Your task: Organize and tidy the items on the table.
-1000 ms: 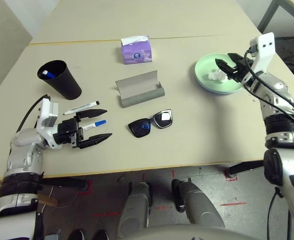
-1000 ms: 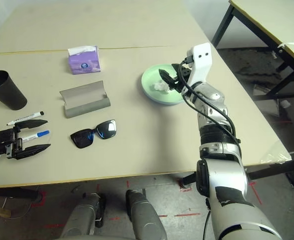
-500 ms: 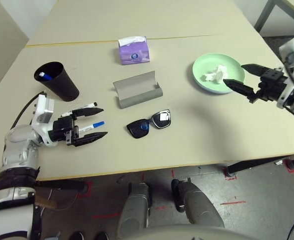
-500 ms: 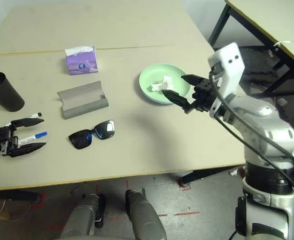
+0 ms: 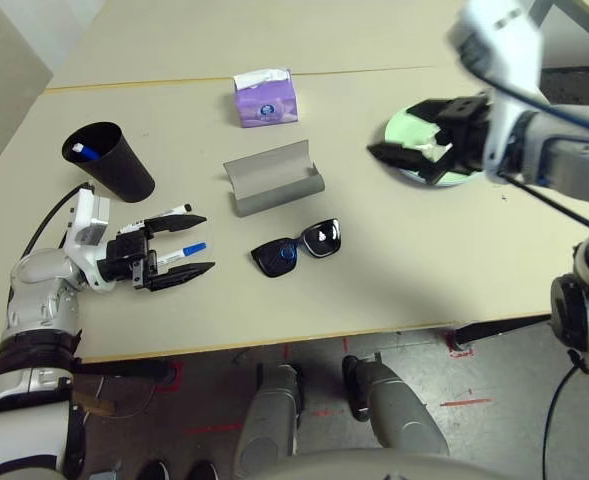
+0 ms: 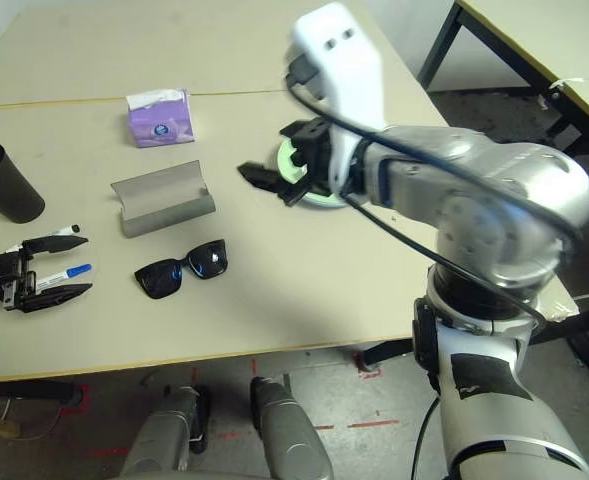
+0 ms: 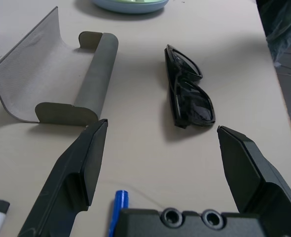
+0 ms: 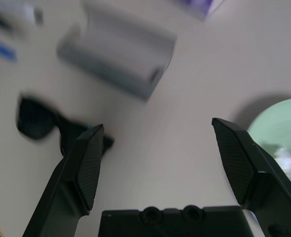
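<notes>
2 beige tables abutting (yellowish seam) | dark-legged table nr right

The desk is viewed from above by both head cameras, facing forward and down. The left wrist camera sits low and close, looking along the desk at the sunglasses and glasses case. The same pair is overlooked from higher up by the right wrist camera.

Looks like a robotics lab or test room: two plain beige tables pushed together, a bare grey floor with red tape marks under the arms, a second dark-legged table beyond the right arm.
</notes>
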Controlling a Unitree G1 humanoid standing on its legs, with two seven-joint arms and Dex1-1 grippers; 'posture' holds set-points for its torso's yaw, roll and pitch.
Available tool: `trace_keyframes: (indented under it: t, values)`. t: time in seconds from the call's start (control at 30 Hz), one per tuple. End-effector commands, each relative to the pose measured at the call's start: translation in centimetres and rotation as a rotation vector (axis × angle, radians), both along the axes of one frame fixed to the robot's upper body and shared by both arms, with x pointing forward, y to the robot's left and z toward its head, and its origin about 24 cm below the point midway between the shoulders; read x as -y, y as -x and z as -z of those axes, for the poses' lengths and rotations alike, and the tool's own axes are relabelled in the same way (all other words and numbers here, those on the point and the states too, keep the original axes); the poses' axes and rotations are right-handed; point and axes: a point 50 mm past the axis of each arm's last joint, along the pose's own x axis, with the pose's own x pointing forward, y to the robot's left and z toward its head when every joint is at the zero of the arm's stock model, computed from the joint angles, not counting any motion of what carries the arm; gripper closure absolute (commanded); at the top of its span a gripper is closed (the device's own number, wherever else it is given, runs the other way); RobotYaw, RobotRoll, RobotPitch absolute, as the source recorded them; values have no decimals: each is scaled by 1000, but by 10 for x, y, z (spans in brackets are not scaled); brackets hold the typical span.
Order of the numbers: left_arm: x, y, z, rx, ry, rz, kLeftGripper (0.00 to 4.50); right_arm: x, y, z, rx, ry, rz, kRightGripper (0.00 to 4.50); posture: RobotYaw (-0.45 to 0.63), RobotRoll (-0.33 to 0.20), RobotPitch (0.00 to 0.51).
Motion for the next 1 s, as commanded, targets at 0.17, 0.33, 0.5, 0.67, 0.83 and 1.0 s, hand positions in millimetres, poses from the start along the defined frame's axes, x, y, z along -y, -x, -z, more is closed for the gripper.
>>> trace_keyframes:
  t: [0.17,0.33,0.5,0.67,0.83,1.0]
  values:
    - [-3,3,9,-26,-14,-11,0,-50,-3,26,44,271,-264,68,-111,0,222]
    - [-4,2,11,-34,-16,-18,0,-59,4,38,40,401,-442,68,-119,0,217]
    - [-3,-2,12,-35,-17,-20,0,-60,12,40,74,524,-601,68,-126,0,211]
    - [-3,-4,14,-32,-18,-19,0,-73,8,43,116,555,-648,68,-126,0,216]
    - [-4,-2,15,-33,-21,-22,0,-91,5,41,127,535,-686,68,-118,0,220]
    - [-5,1,17,-38,-20,-24,0,-100,-2,53,133,564,-701,68,-106,0,226]
